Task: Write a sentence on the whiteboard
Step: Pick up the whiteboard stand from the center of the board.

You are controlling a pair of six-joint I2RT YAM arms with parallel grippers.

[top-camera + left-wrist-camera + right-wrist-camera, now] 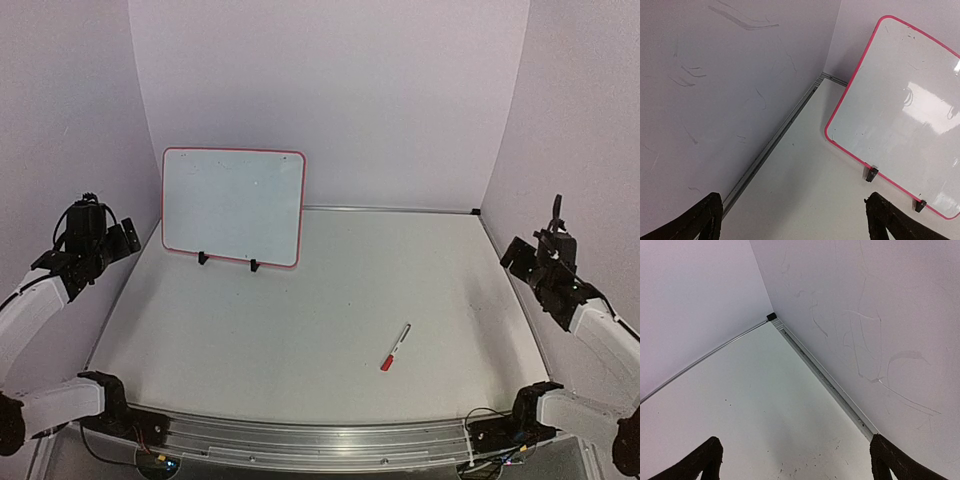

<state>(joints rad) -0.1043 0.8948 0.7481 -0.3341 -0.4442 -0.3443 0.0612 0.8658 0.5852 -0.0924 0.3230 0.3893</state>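
Whiteboard (233,207) sits farthest off; nearer me, the left claw (792,216) and right claw (792,458) both gape wide, holding nothing, at the side edges of the counter (300,320). A red-tipped marker (395,347) lies right of centre. At the back left, the board stands on its black feet (203,258).

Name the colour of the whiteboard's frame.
Red frame; the whiteboard shows best in the left wrist view.

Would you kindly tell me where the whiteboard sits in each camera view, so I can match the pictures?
Top external: the whiteboard stands left of centre, toward the back.
Left wrist: it fills the right side of the picture, tilted in frame, its two black feet low down.
Right wrist: not in view.
Shared landmark: the metal edge strip shows in all three views.
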